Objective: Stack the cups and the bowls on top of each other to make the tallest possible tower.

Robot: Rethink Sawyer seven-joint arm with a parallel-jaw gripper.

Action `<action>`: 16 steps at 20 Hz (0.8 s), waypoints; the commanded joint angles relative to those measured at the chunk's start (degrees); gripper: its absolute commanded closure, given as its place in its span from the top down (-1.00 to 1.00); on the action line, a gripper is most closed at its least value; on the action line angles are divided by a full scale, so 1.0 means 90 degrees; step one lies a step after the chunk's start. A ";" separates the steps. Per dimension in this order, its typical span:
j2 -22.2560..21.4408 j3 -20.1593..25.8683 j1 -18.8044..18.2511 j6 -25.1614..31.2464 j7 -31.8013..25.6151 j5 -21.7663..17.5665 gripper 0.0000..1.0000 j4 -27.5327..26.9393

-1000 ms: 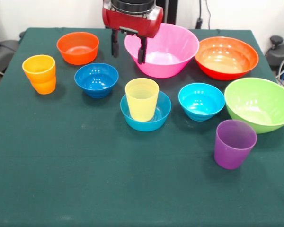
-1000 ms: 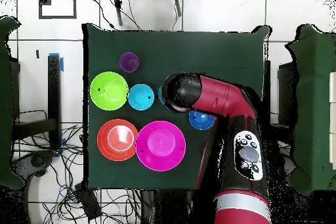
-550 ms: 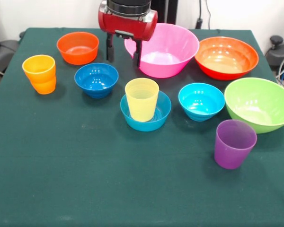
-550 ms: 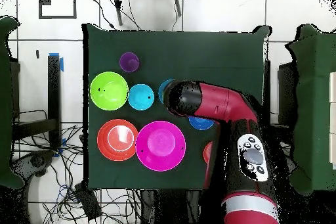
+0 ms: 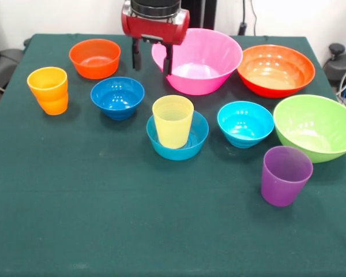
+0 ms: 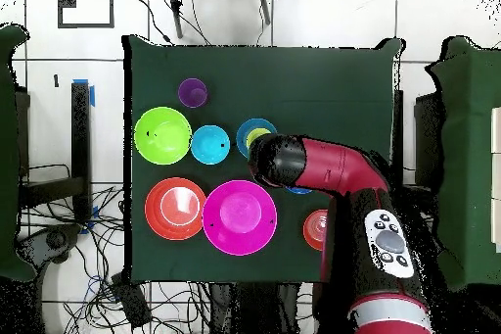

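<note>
The tower is a pale yellow cup (image 5: 173, 121) standing upright in a mid-blue small bowl (image 5: 187, 151); the overhead view shows the same cup (image 6: 258, 137) beside the arm's head (image 6: 279, 161). My gripper (image 5: 152, 60) hangs open and empty at the far side, between the orange-red small bowl (image 5: 95, 57) and the pink large bowl (image 5: 202, 63). An orange cup (image 5: 48, 90) stands at the left and a purple cup (image 5: 285, 175) at the near right. A dark blue small bowl (image 5: 117, 97) and a cyan small bowl (image 5: 245, 123) flank the tower.
An orange-red large bowl (image 5: 275, 69) and a lime green large bowl (image 5: 316, 127) sit along the right side. In the overhead view the arm covers the dark blue bowl and part of the orange-red small bowl (image 6: 315, 229). Green cloth covers the table (image 5: 104, 219).
The gripper has moved only a little, still open. In the overhead view the arm has slid off the yellow cup and its bowl.
</note>
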 commanded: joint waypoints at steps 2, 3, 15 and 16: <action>-0.0345 0.0922 -0.0389 0.0261 -0.1148 -0.0545 1.00 0.0699; -0.0412 0.0987 -0.0476 0.0402 -0.1230 -0.0534 1.00 0.0736; -0.0729 0.1508 -0.1337 0.0588 -0.1550 -0.0737 1.00 0.1002; -0.0680 0.1563 -0.1447 0.0438 -0.1578 -0.0796 1.00 0.1063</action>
